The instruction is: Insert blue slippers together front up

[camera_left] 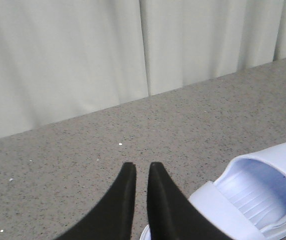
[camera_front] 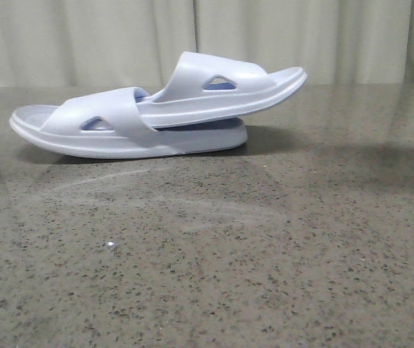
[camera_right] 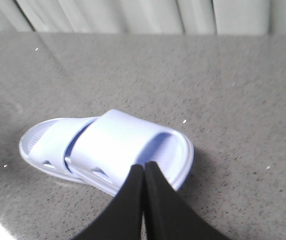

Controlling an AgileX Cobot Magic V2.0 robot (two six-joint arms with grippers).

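The two blue slippers lie nested at the back of the table in the front view. The lower slipper rests flat on its sole. The upper slipper is pushed under the lower one's strap and tilts up to the right. Neither gripper shows in the front view. My left gripper is empty, its fingers almost together, with one slipper's open end just beside it. My right gripper is shut and empty, its tips in front of the near end of the nested pair.
The table is a speckled grey-brown stone surface. A pale curtain hangs right behind its far edge. A tiny white speck lies on the table in front of the slippers.
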